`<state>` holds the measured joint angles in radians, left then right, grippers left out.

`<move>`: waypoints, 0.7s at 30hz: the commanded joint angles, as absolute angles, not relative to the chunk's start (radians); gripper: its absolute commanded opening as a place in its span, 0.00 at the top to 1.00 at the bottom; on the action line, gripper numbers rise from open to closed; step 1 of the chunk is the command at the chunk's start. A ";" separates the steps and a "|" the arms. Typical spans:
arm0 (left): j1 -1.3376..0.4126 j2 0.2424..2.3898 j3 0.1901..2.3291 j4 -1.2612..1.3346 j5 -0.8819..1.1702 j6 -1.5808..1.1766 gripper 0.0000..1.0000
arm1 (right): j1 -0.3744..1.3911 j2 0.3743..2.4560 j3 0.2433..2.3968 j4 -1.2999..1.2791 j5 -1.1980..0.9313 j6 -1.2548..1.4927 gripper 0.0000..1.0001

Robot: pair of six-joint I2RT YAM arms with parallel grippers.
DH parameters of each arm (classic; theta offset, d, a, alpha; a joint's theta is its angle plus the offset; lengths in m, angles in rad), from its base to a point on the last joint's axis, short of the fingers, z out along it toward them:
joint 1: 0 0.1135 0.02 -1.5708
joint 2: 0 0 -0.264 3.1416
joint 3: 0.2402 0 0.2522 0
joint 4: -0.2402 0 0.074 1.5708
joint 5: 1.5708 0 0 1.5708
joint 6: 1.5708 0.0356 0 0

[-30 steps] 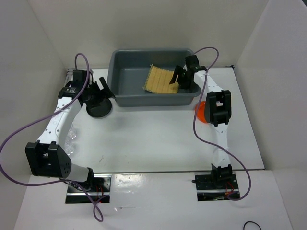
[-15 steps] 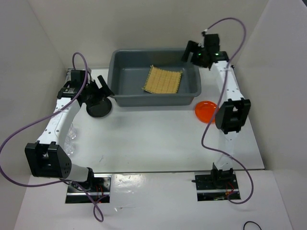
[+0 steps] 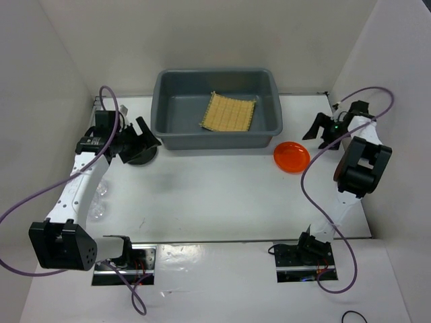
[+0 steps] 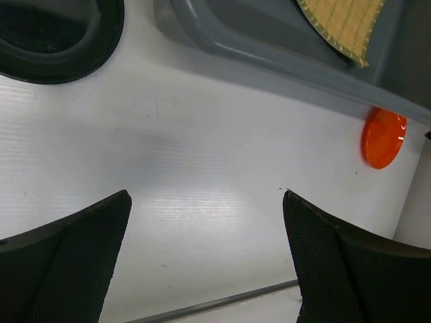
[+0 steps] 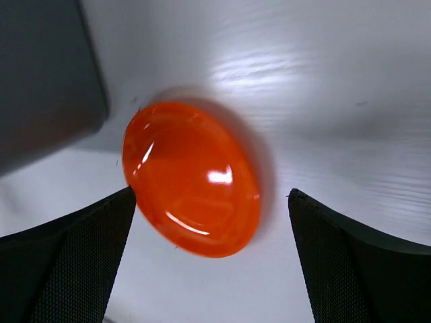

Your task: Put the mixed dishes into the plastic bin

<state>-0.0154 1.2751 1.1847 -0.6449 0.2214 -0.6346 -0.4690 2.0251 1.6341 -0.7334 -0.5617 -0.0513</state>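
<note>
Now that the square tan woven mat point(image 3: 229, 112) lies in the grey-blue plastic bin point(image 3: 215, 142), the right gripper point(image 3: 322, 133), jaws apart and empty, has swung over to the round orange plate point(image 3: 291, 157).

grey-blue bin point(image 3: 215, 140), tan woven mat point(image 3: 229, 112), orange plate point(image 3: 291, 157), black plate point(image 4: 47, 37).

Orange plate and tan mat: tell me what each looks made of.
Orange plate: likely glossy plastic or glazed ceramic, judging by sharp white highlights on a smooth surface. Tan mat: apparently woven straw or bamboo, matte, with a visible grid of strands.
</note>
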 commanded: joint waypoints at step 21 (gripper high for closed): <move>-0.009 1.072 1.034 -0.693 0.327 -0.706 0.00 | -0.449 2.172 1.376 -0.665 -0.716 -0.221 0.38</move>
